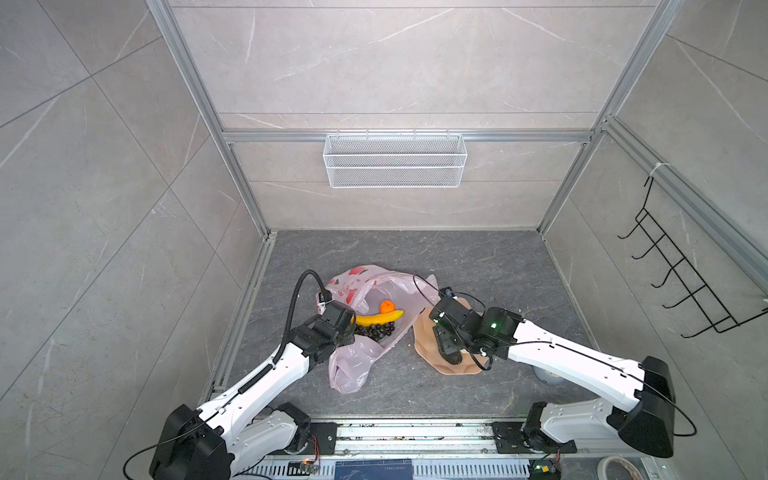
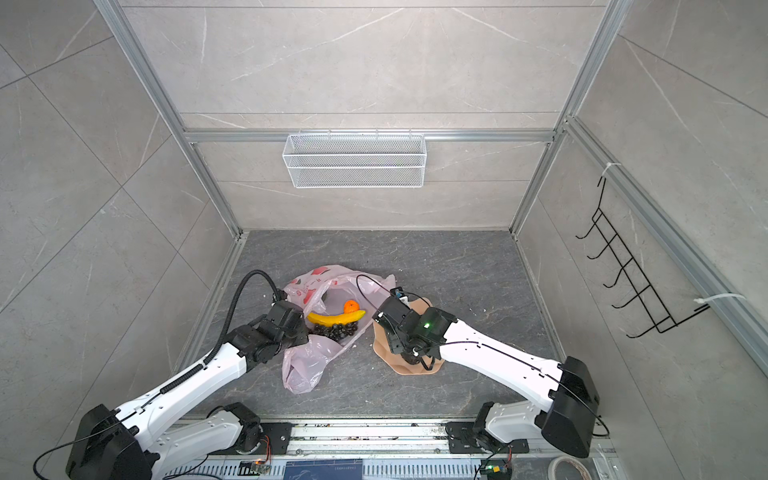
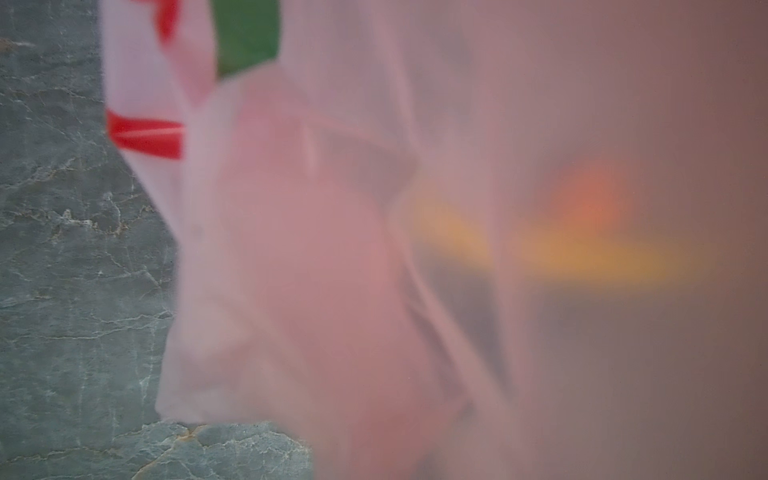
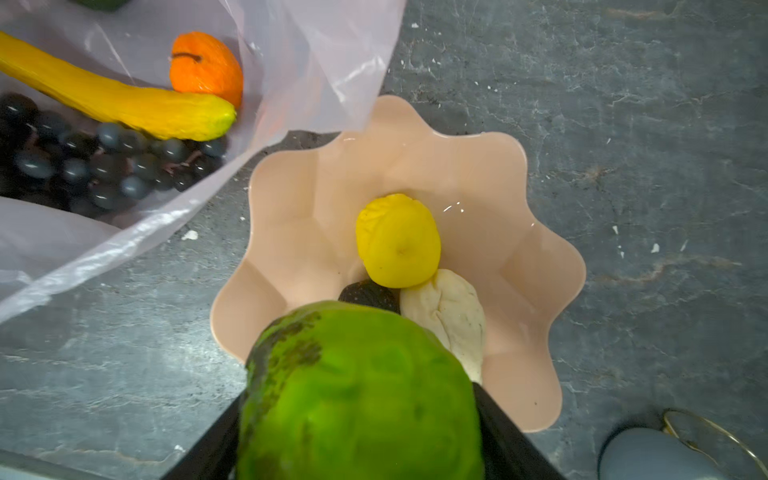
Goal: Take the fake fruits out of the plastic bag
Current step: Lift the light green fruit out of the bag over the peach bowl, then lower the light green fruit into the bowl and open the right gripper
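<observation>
- Left gripper (image 1: 343, 318): clamped shut on left rim of translucent pink plastic bag (image 1: 353, 365), mid desk (image 1: 478, 270).
- Inside: yellow banana (image 1: 380, 318), orange (image 1: 387, 306), black grape bunch (image 1: 376, 330).
- Right gripper (image 4: 359, 436): grips mottled green round fruit (image 4: 361, 374) above peach scalloped plate (image 4: 519, 291).

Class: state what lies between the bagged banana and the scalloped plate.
The right wrist view shows only the plastic bag's wall and a bare strip of table between banana and plate.

Observed: plastic bag (image 1: 353, 365) translucent pale pink, red and green prints; banana (image 1: 380, 318) yellow; orange (image 1: 387, 306) bright orange; grape bunch (image 4: 104, 166) glossy blue-black; plate (image 4: 519, 257) plain peach; round fruit (image 4: 399, 241) yellow; lumpy piece (image 4: 453, 316) cream; green fruit (image 4: 357, 395) dark-mottled; bench (image 1: 478, 266) grey, pale-veined.
</observation>
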Action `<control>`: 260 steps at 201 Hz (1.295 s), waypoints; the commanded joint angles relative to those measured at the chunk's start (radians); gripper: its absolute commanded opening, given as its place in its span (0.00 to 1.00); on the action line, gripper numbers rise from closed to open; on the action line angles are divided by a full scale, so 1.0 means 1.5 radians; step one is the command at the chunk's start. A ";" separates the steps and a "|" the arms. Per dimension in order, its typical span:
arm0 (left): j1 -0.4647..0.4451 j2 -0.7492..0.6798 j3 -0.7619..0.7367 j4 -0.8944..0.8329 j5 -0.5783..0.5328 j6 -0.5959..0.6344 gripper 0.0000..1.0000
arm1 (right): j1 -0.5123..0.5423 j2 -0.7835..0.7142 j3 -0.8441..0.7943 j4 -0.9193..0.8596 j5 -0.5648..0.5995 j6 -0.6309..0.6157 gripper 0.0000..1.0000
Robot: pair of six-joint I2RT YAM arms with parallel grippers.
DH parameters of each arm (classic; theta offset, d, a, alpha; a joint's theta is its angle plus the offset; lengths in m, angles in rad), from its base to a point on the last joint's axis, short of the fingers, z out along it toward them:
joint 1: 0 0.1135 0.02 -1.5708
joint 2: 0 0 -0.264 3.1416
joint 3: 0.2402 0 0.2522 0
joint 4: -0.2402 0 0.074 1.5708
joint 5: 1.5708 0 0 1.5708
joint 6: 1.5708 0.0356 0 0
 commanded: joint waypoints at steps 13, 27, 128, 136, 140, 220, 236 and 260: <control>0.046 -0.019 0.031 -0.002 0.059 0.009 0.09 | 0.034 0.055 0.017 -0.016 0.063 0.017 0.68; 0.058 -0.019 0.031 -0.003 0.071 0.011 0.09 | 0.041 0.083 0.024 -0.015 0.075 0.020 0.68; 0.078 -0.033 0.015 0.012 0.101 0.002 0.09 | 0.054 0.249 0.102 -0.031 0.160 0.015 0.69; 0.078 -0.035 0.014 0.013 0.100 0.001 0.09 | 0.054 0.259 0.106 -0.033 0.164 0.018 0.69; 0.078 -0.035 0.013 0.011 0.099 0.002 0.10 | 0.055 0.264 0.107 -0.035 0.166 0.019 0.69; 0.079 -0.036 0.013 0.010 0.093 0.004 0.10 | 0.058 0.333 0.121 -0.063 0.205 0.043 0.72; 0.079 -0.035 0.012 0.010 0.094 0.004 0.10 | 0.057 0.341 0.124 -0.064 0.206 0.044 0.74; 0.079 -0.035 0.010 0.009 0.093 0.005 0.10 | 0.058 0.346 0.130 -0.061 0.191 0.038 0.79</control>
